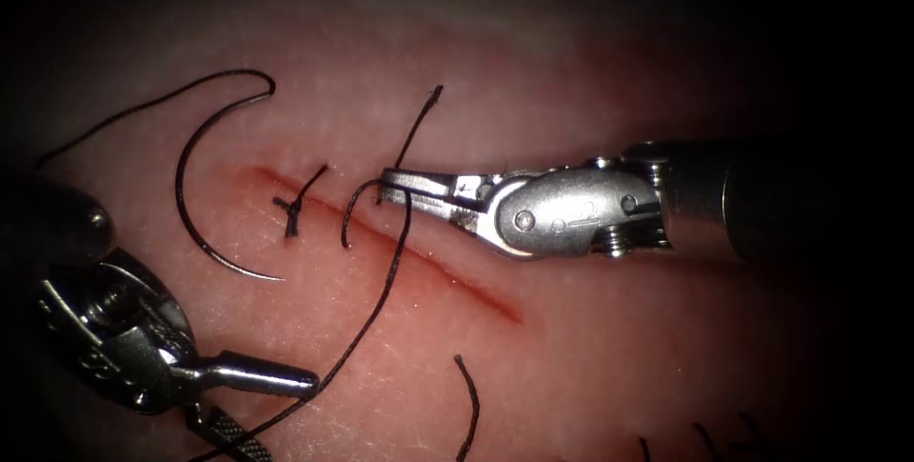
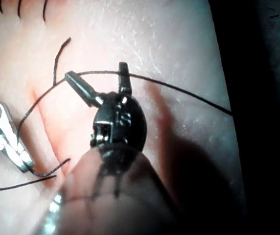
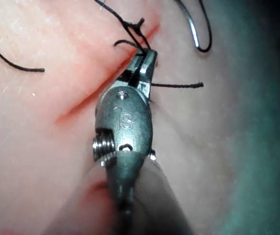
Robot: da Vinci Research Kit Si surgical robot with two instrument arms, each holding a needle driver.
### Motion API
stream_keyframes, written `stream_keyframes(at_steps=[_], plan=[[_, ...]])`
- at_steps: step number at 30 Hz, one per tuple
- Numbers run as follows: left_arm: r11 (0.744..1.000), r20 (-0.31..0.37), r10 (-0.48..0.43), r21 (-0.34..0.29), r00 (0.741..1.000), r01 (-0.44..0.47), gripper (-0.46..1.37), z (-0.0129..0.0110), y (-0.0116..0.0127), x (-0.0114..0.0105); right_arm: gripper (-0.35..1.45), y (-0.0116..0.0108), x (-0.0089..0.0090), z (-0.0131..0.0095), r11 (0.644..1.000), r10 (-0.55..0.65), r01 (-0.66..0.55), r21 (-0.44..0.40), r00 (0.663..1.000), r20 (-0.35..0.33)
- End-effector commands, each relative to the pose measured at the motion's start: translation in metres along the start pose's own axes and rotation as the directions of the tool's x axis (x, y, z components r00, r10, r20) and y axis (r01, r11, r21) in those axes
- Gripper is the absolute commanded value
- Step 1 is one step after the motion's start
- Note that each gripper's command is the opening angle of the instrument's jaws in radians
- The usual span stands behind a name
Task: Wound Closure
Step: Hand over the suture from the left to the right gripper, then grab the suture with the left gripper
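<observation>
Where the endoscope view looks down, pink tissue (image 1: 590, 348) fades into darkness, its cut (image 1: 400, 243) running diagonally. Beyond the right hand (image 1: 395, 186), shut on thread (image 1: 376, 305), the needle (image 1: 195, 200) lies free, arcing upright, left of the cut. Nearer, the left hand (image 1: 276, 400) gapes, empty.

Left wrist view: left hand (image 2: 98, 78) spread around thread (image 2: 179, 90).

Right wrist view: right hand (image 3: 147, 56) pinches thread (image 3: 176, 85) beside a knot (image 3: 135, 27).

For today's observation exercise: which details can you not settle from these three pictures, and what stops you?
- Where the thread ends: it leaves the endoscope view's lower edge.
- Whether the needle touches the tissue: too flat to judge.
</observation>
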Motion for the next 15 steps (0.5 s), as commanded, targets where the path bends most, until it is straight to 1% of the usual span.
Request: stream_keyframes(at_steps=[1, 6, 9, 12, 13, 15], plan=[[1.000, 0.002, 0.004, -0.005, 1.000, -0.004, 0.54, 0.0000, 0.0003, 0.0001, -0.35, 0.0000, 0.0000, 0.0000, 1.000, 0.000, 0.000, -0.005, 1.000, 0.000], [0.999, -0.019, 0.024, -0.047, 1.000, -0.024, 0.53, 0.0005, 0.0013, 0.0001, -0.35, 0.0000, 0.0000, 0.0000, 1.000, 0.000, 0.000, -0.004, 1.000, 0.000], [0.998, -0.037, 0.037, -0.058, 0.999, -0.039, 0.51, 0.0006, 0.0018, 0.0002, -0.35, -0.0001, 0.0000, 0.0000, 1.000, -0.001, 0.001, -0.005, 1.000, 0.000], [0.997, -0.050, 0.050, -0.063, 0.997, -0.053, 0.43, 0.0007, 0.0021, 0.0004, -0.35, -0.0002, -0.0001, 0.0000, 1.000, -0.002, 0.002, -0.004, 1.000, -0.001], [0.996, -0.055, 0.063, -0.064, 0.996, -0.067, 0.37, 0.0007, 0.0022, 0.0007, -0.35, -0.0002, -0.0001, -0.0001, 1.000, -0.002, 0.002, -0.004, 1.000, -0.001], [0.995, -0.059, 0.076, -0.065, 0.995, -0.079, 0.35, 0.0008, 0.0022, 0.0009, -0.35, -0.0002, -0.0001, -0.0001, 1.000, -0.002, 0.002, -0.004, 1.000, -0.001]])
